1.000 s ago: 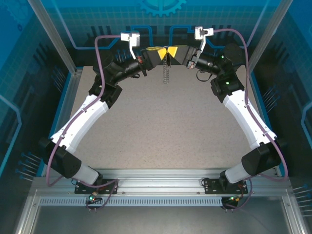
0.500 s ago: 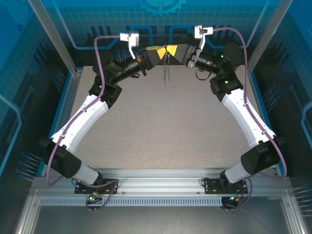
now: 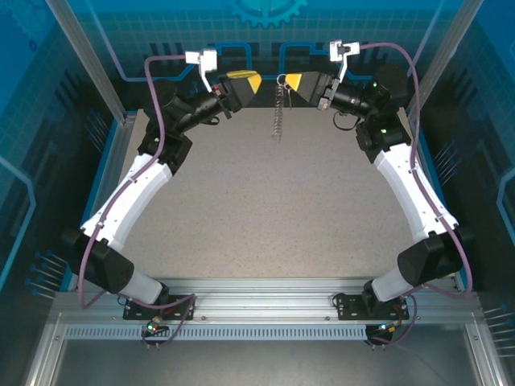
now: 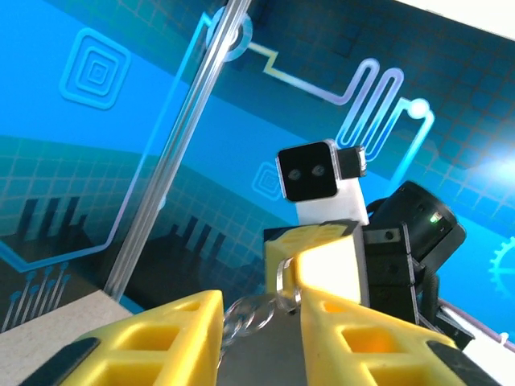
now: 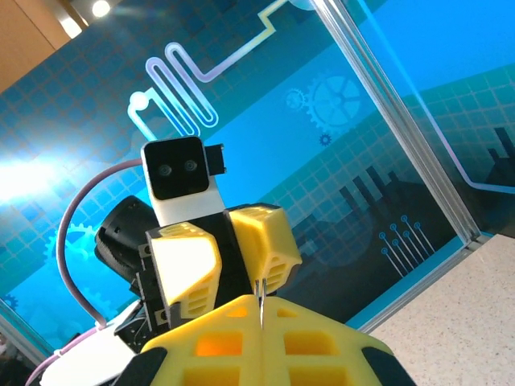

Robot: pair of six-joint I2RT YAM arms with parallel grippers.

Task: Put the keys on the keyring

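Yellow right pincer (image 3: pixel 290 81) tight on keyring (image 3: pixel 281 80)

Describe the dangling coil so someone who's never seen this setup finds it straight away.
At the far edge of the speckled grey table, between the yellow left tool and yellow right tool, hangs a thin silvery coil. Its small metal ring is pinched by the right tool; a shorter thin piece dangles beside the coil.
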